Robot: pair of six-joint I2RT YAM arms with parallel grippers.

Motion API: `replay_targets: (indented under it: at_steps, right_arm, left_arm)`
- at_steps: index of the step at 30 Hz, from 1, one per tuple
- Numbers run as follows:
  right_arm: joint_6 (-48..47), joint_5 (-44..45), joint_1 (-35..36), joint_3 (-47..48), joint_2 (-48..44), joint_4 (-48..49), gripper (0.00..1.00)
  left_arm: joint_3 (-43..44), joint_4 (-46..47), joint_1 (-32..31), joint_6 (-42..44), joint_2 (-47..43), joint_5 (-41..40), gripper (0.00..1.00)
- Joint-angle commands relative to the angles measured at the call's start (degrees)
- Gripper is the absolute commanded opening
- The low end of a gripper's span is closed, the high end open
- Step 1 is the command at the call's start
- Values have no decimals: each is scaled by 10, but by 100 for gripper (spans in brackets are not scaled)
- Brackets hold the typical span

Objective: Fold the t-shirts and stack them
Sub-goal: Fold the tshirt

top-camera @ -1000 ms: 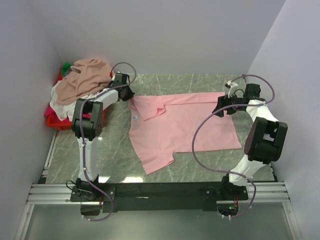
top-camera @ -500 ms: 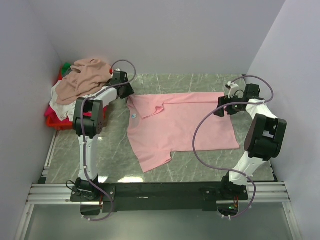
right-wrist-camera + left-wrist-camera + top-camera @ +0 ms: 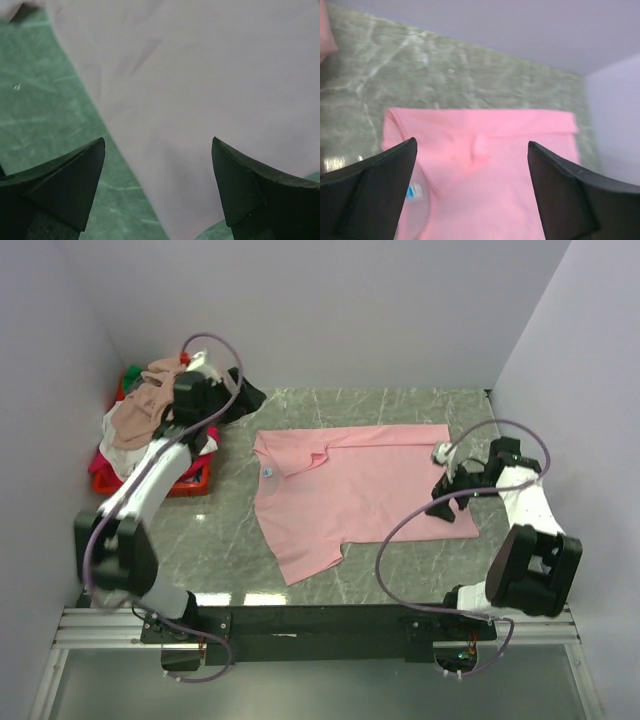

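Observation:
A light pink t-shirt (image 3: 360, 490) lies spread on the marble table, its neck label (image 3: 270, 473) to the left and one sleeve folded over near the collar. My left gripper (image 3: 238, 400) hangs open and empty, raised beyond the shirt's left end beside the basket. In the left wrist view the pink t-shirt (image 3: 485, 170) and its label (image 3: 412, 191) lie far below the open left gripper (image 3: 471, 144). My right gripper (image 3: 442, 498) stands open just over the shirt's right hem. The right wrist view shows the shirt's edge (image 3: 200, 75) below the open right gripper (image 3: 158, 141), nothing gripped.
A red basket (image 3: 185, 483) at the far left holds a heap of other t-shirts, tan (image 3: 150, 400) on top and white (image 3: 120, 455) spilling over the side. Walls close in the back, left and right. Bare marble (image 3: 180, 540) lies near the left front.
My left gripper opened, let go of the pink shirt's left shoulder and rose back toward the basket. My right gripper slid nearer along the right hem.

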Motion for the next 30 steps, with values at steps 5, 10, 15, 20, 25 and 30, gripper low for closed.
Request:
replay_targets:
  at_steps: [5, 10, 15, 20, 25, 30]
  right_arm:
    - [-132, 34, 22, -114, -119, -11, 93]
    - [-33, 66, 22, -131, -141, 37, 93]
    - [16, 97, 21, -129, -137, 37, 93]
    - [29, 125, 21, -171, -163, 82, 93]
    - [52, 140, 20, -165, -170, 76, 92]
    - [72, 141, 20, -157, -166, 79, 92]
  left_arm:
    - [-269, -57, 28, -115, -231, 182, 89]
    - [-460, -122, -82, -223, -379, 143, 77]
    - [-503, -220, -237, -335, -436, 38, 72]
    - [-512, -273, -279, -384, -428, 10, 74]
    - [-563, -161, -302, -441, -389, 21, 68]
    - [-546, -121, -336, -470, -324, 18, 63]
